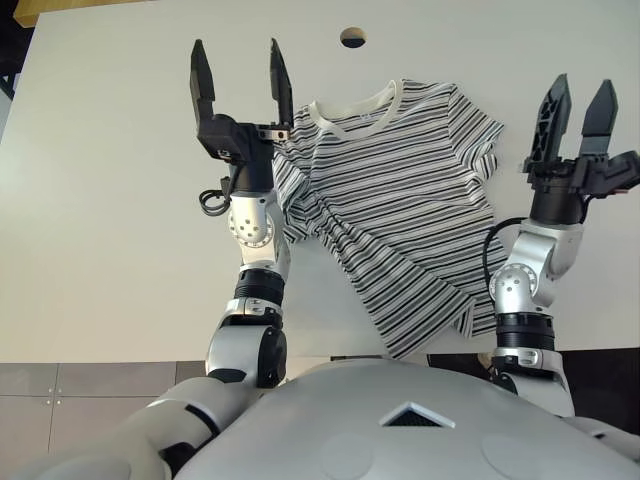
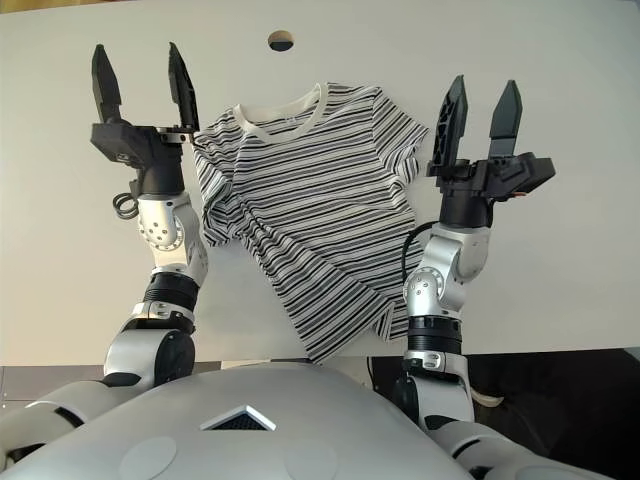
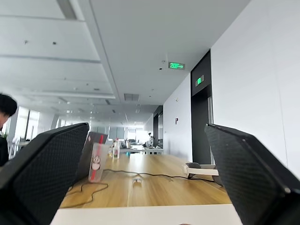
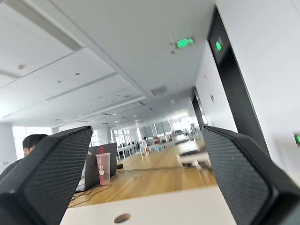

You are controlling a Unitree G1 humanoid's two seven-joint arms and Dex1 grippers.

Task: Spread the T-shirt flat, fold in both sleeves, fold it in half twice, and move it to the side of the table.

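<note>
Left gripper [image 1: 237, 60] and right gripper [image 1: 582, 95] gape empty beside the rumpled T-shirt [image 1: 400, 200]; grabbing its bunched left sleeve [image 1: 298, 205] might pinch doubled cloth and drag it.

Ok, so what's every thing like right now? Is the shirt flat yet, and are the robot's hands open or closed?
T-shirt: lying unfolded on the table, wrinkled, askew, the sleeve on the robot's left bunched up.
Left hand: open, holding nothing.
Right hand: open, holding nothing.
Table: white, with the shirt lying on it.
</note>
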